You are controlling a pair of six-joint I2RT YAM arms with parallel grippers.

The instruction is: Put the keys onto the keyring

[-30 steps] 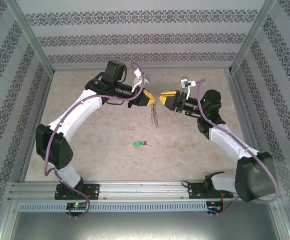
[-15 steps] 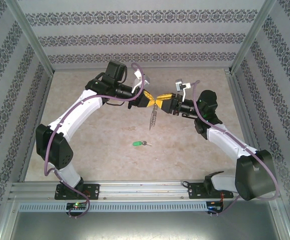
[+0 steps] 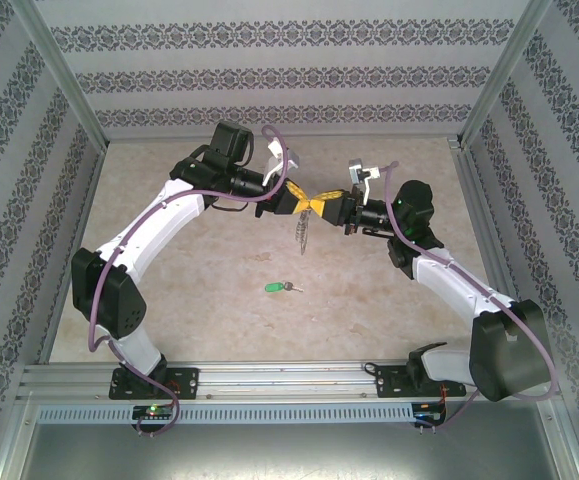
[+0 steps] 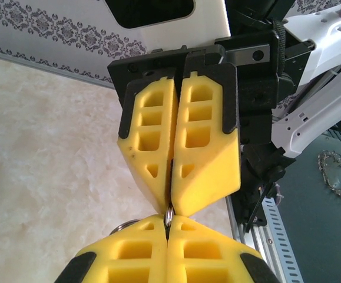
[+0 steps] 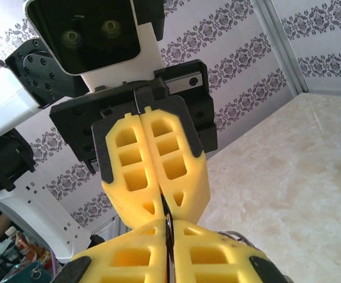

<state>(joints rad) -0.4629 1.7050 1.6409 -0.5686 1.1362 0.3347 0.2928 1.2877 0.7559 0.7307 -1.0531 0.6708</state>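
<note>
In the overhead view we see the two hands meeting tip to tip just above the middle of the frame, over the beige tabletop [image 3: 369, 310]. The left hand [image 3: 302, 202] reaches in from the left with its yellow fingers pressed together. The right hand [image 3: 326, 206] faces it from the right, its fingers pressed together as well. The keyring [image 3: 302, 230] sits exactly where the two meet. In the wrist views we see its thin grey wire caught at the tips of the left hand and running on into the seam between the right hand's fingertips, so both hands pinch it. From that point the jagged, chain-like part of the keyring hangs down below the fingertips; we cannot tell whether its lower end reaches the tabletop. The key [image 3: 273, 288], with its bright green head and short silver blade, lies flat on the tabletop lower in the frame. It is below and slightly left of the hands, well apart from the keyring and touched by neither hand.
</note>
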